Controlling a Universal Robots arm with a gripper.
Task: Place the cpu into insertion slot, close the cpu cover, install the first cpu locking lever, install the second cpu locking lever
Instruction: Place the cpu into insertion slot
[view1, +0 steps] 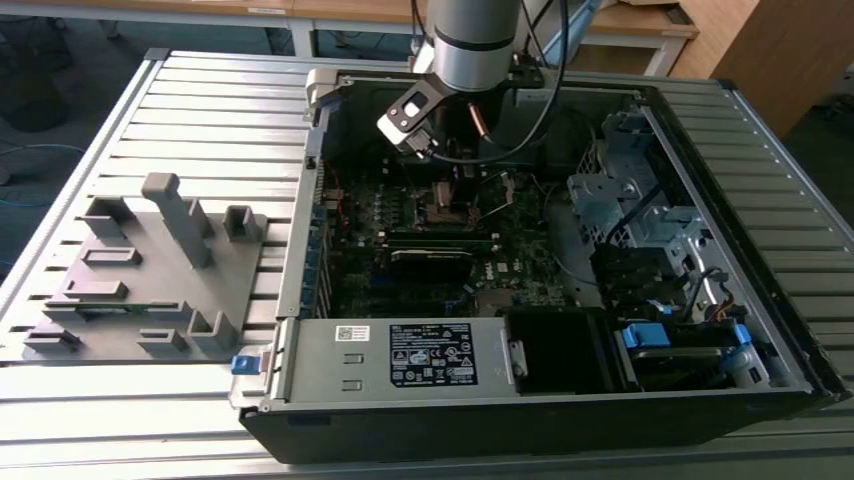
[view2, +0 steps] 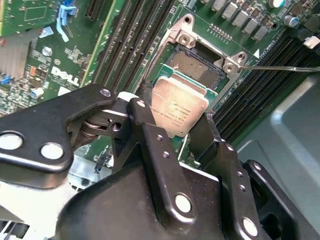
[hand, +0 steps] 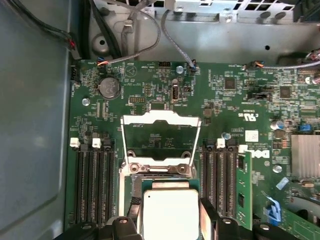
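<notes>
**Exterior view**
- Case (view1: 534, 400): I see it lying open on a slatted table (view1: 200, 120), with its insides facing up.
- Arm (view1: 474, 40): it reaches down into the case over the middle of the board (view1: 400, 240). Its tip is dark against dark parts, so I cannot make out the fingers from here.
- Grey box (view1: 400, 355): it has a white label and sits along the case's near edge.
- Grey rack (view1: 147, 270): it stands on the table at the exterior view's left, well apart from the arm.

**Second wrist view**
- Gripper (view2: 175, 112): it is clamped on the chip, with black fingers (view2: 150, 140) against two opposite sides.
- Chip (view2: 177, 105): its silver top faces up and it sits slightly tilted over part of the socket. I cannot tell whether it touches the socket.
- Socket (view2: 197, 62): one part of the dark centre lies bare and the rest is hidden under the chip.
- Lever (view2: 280, 67): a thin metal rod runs out from a socket corner and is cut off by the frame edge.
- Memory slots (view2: 127, 45): long and black, they flank the socket. The gripper body hides their near ends.

**First wrist view**
- Chip (hand: 170, 212): it sits between the fingers (hand: 134, 209) and is cut off by the frame edge.
- Cover (hand: 161, 137): the silver frame with a window is swung open and stands just beyond the socket.
- Socket (hand: 159, 171): I see only a silver strip of rim between the cover and the chip, and the centre is mostly hidden.
- Memory stick (hand: 243, 190): it is green and stands upright in a slot beside the socket.
- Cables (hand: 150, 30): they run along the case wall beyond the board, and their ends are hard to follow.
</notes>
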